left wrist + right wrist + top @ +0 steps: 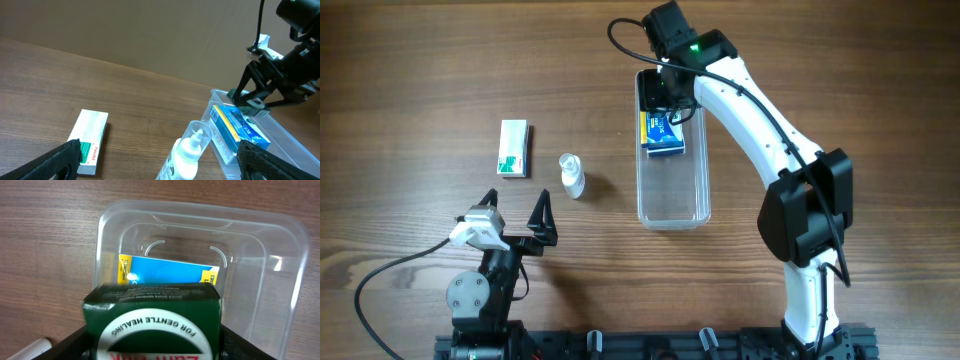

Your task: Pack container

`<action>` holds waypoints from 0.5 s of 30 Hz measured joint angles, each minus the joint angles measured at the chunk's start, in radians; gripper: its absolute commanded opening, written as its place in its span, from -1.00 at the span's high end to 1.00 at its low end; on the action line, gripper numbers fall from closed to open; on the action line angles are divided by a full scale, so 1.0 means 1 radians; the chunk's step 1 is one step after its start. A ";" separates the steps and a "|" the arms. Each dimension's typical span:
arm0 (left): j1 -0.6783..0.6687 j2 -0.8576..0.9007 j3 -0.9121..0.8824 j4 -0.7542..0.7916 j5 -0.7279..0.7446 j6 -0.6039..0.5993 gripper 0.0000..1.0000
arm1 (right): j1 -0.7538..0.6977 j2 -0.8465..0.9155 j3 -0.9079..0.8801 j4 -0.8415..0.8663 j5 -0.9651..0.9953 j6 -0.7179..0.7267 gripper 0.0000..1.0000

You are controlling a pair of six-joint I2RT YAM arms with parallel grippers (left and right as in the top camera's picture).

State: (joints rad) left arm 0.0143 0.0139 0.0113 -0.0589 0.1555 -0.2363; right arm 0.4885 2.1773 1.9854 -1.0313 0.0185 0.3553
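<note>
White-green box [513, 148] lies flat on the tabletop [410, 90] at far left. Left tool [515, 207] is near it on the near side, fingers apart, gripping nothing, pointing toward the far side. Small white bottle [572, 175] is just right of the box and apart from it; can't tell if it is upright or tipped over. Container [672, 205] sits right of centre, long axis running near to far. Blue-yellow box [662, 134] lies inside its far half, and the near half holds nothing. Right tool [670, 100] hangs over the container's far end, opening around a dark green box [152, 322] with white lettering, above the blue-yellow box. Can't tell if the two boxes touch.
</note>
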 measured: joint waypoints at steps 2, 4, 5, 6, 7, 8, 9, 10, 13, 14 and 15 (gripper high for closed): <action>0.000 0.000 0.000 0.000 0.000 0.000 -1.00 | 0.000 0.012 0.000 0.000 0.000 0.000 -0.43; 0.000 0.000 0.000 0.000 0.000 0.000 -1.00 | 0.000 0.024 0.000 0.000 0.000 0.000 -0.43; 0.000 0.000 0.000 0.000 0.000 0.000 -1.00 | 0.000 0.028 0.000 0.000 -0.003 0.000 -0.43; 0.000 0.000 0.000 0.000 0.000 0.000 -0.99 | 0.000 0.028 0.000 0.000 -0.003 0.000 -0.43; 0.000 0.000 0.000 0.000 0.000 0.000 -0.99 | 0.000 0.028 0.000 0.000 -0.003 0.000 -0.43; 0.000 0.000 0.000 0.000 0.000 0.000 -1.00 | 0.000 0.028 0.000 0.000 -0.003 0.000 -0.43; 0.000 0.000 0.000 0.000 0.000 0.000 -0.99 | 0.000 0.028 0.000 0.000 -0.003 0.000 -0.43; 0.000 0.000 0.000 0.000 0.000 0.000 -0.99 | 0.000 0.028 0.000 0.000 -0.003 0.000 -0.43; 0.000 0.000 0.000 0.000 0.000 0.000 -1.00 | 0.000 0.028 0.000 0.000 -0.003 0.000 -0.43; 0.000 0.000 0.000 0.000 0.000 0.000 -1.00 | 0.000 0.028 0.000 0.000 -0.005 0.000 -0.43; 0.000 0.000 0.000 0.000 0.000 0.000 -0.99 | 0.000 0.028 0.000 -0.001 -0.009 0.000 -0.43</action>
State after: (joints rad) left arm 0.0143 0.0139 0.0113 -0.0589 0.1555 -0.2363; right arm 0.4885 2.2051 1.9854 -1.0321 0.0097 0.3557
